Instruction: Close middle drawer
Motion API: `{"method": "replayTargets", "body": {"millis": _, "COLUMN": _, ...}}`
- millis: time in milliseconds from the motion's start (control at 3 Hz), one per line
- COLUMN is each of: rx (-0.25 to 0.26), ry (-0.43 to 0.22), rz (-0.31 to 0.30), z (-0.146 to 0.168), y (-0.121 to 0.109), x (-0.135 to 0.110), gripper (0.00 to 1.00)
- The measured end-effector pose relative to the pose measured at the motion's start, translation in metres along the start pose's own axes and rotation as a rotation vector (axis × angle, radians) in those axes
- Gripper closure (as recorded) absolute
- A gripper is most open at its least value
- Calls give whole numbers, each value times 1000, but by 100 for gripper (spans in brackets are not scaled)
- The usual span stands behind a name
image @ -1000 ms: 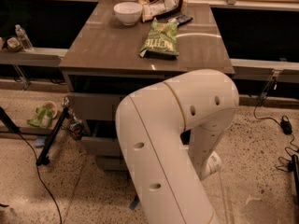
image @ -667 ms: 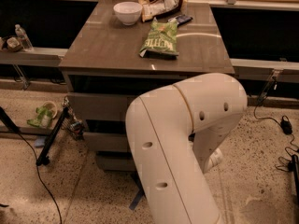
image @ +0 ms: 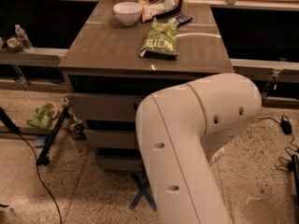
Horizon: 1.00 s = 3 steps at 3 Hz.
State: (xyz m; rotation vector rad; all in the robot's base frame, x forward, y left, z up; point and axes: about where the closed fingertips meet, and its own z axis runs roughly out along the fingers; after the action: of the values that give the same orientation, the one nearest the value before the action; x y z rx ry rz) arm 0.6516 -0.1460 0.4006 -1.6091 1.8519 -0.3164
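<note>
The grey-taupe cabinet (image: 140, 45) stands in the middle of the view with three drawer fronts stacked below its top. The middle drawer (image: 110, 138) shows only its left part, with dark gaps above and below it; its handle is hidden. The taller uppermost drawer front (image: 105, 107) and the lowest drawer (image: 117, 162) also show only their left parts. My white arm (image: 187, 143) fills the lower centre and right and covers the rest of the drawer fronts. My gripper is hidden behind the arm, somewhere in front of the drawers.
On the cabinet top lie a white bowl (image: 127, 12), a green chip bag (image: 159, 37) and other snack bags (image: 161, 3). A black tripod leg (image: 53, 134) and cable lie on the floor at left. Blue tape cross (image: 142, 195) marks the floor. Cables lie at right (image: 285, 125).
My arm's big white link has shifted to the right and a little lower across the drawer fronts. The middle drawer has moved inward.
</note>
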Motion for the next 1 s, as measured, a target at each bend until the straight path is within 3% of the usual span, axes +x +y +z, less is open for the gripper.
{"method": "replayTargets", "body": {"millis": 1000, "rx": -133, "ry": -74, "rz": 82, "z": -134, "y": 46, "x": -27, "gripper": 100}}
